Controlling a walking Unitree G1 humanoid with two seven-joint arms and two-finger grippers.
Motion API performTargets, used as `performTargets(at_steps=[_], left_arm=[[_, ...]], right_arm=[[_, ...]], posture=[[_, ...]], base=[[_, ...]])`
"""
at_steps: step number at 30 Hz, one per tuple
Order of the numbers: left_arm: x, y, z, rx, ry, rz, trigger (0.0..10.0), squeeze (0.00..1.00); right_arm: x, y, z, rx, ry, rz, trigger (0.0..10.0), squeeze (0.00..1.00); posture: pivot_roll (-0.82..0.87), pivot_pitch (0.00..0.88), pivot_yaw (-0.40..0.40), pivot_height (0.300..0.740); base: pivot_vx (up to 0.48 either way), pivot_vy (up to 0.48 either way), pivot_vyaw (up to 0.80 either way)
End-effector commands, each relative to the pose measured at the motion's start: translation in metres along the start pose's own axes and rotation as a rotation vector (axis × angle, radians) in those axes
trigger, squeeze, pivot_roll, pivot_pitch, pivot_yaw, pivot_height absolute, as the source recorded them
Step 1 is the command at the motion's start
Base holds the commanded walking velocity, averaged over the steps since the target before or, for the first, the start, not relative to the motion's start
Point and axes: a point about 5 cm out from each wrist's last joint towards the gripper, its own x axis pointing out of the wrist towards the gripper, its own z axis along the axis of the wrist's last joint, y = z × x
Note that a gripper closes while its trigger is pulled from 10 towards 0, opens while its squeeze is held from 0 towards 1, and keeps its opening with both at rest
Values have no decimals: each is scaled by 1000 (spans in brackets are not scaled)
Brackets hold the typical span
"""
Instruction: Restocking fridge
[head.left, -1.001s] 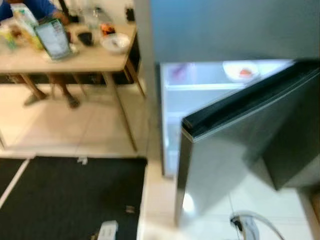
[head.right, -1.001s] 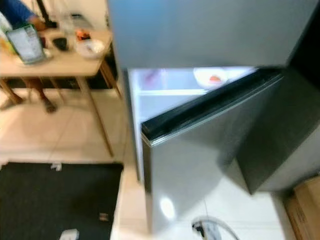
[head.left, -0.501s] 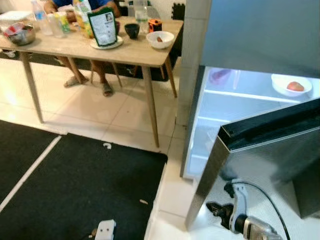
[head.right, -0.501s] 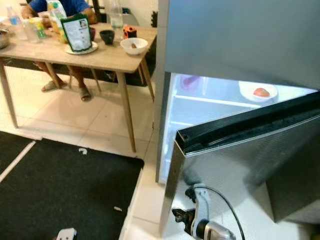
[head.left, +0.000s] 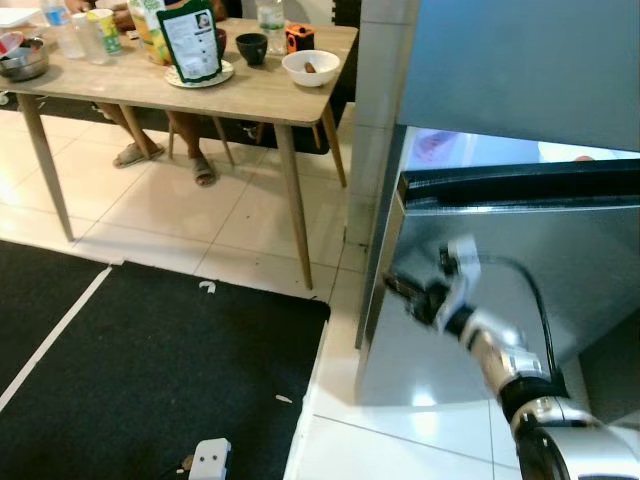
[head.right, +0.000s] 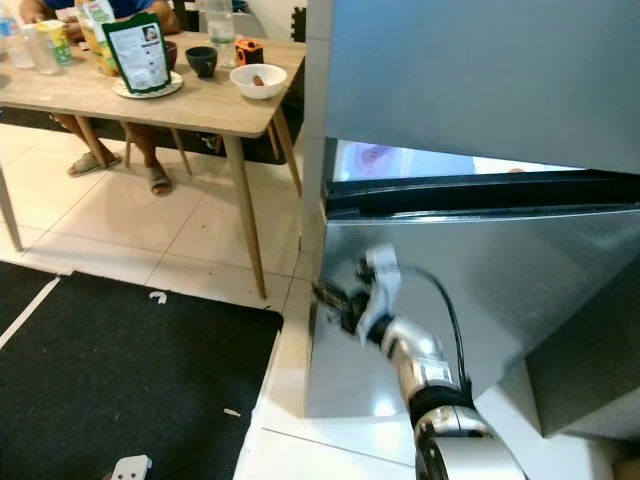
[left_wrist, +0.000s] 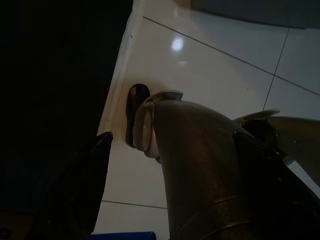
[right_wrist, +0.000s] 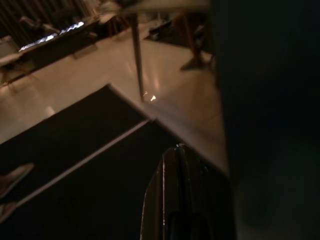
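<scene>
White tile floor (head.left: 180, 230) (black mat (head.left: 150, 390))

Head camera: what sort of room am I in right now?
Probably a home kitchen or dining area: a steel fridge with its door ajar, a wooden table laid with bowls and food packets, and a person seated at it on a tiled floor.
</scene>
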Motion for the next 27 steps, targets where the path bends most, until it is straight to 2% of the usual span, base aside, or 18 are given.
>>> performTargets(at_steps=[1, 2, 5, 6, 9, 10, 13, 15, 16, 18, 20, 22, 23, 25, 26, 27], left_arm=[[-7, -1, -30, -33, 106, 7, 10000, 0], [-8, -1, -32, -35, 108, 10, 10000, 0], [-8, 0, -32, -42, 104, 16, 10000, 0], [-9, 1, -34, -63, 92, 29, 10000, 0], [-9, 1, -34, -69, 88, 32, 10000, 0], [-10, 1, -36, -73, 91, 34, 10000, 0], [-12, 2, -39, -66, 107, 34, 10000, 0], [-12, 2, -39, -66, 107, 34, 10000, 0], [-13, 3, -40, -61, 112, 32, 10000, 0], [-13, 6, -37, -46, 114, 32, 10000, 0], [-13, 6, -37, -46, 114, 32, 10000, 0], [-13, 9, -31, -29, 110, 31, 10000, 0], [-11, 9, -27, -23, 102, 29, 10000, 0], [-11, 9, -27, -23, 102, 29, 10000, 0], [-8, 7, -21, -21, 86, 25, 10000, 0], [-8, 7, -21, -21, 86, 25, 10000, 0]], right_arm=[[4, -3, 11, -3, -41, -38, 10000, 0], [12, -3, 24, -4, -72, -41, 10000, 0], [17, 0, 31, -8, -82, -25, 10000, 0], [15, 7, 11, 12, -24, 12, 10000, 0], [11, 10, -1, 23, 10, 18, 10000, 0], [-9, 10, -43, 34, 154, -40, 10000, 0], [-68, 9, -116, 84, 429, -214, 10000, 0], [-68, 9, -116, 84, 429, -214, 10000, 0], [-84, 6, -128, 93, 482, -281, 10000, 0], [-127, -1, -155, 136, 627, -462, 10000, 0], [-127, -1, -155, 136, 627, -462, 10000, 0], [-169, 5, -180, 167, 828, -525, 10000, 0], [-187, 11, -191, 173, 925, -505, 10000, 0], [-187, 11, -191, 173, 925, -505, 10000, 0], [-205, 20, -202, 193, 1011, -476, 10000, 0], [-205, 20, -202, 193, 1011, -476, 10000, 0]], posture=[[16, 157, -58, 740], [19, 157, -62, 740], [28, 157, -74, 740], [43, 162, -82, 740], [43, 162, -82, 740], [36, 167, -72, 740], [29, 166, -60, 740], [29, 166, -60, 740], [29, 166, -60, 740], [8, 162, -39, 740], [8, 162, -39, 740], [0, 152, -33, 740], [4, 147, -37, 740], [4, 147, -37, 740], [6, 145, -43, 740], [6, 145, -43, 740]], base=[[0, 0, 0], [0, 0, 0], [0, 0, 0], [0, 0, 0], [0, 0, 0], [0, 0, 0], [0, 0, 0], [0, 0, 0], [0, 0, 0], [0, 0, 0], [0, 0, 0], [0, 0, 0], [0, 0, 0], [0, 0, 0], [0, 0, 0], [0, 0, 0]])
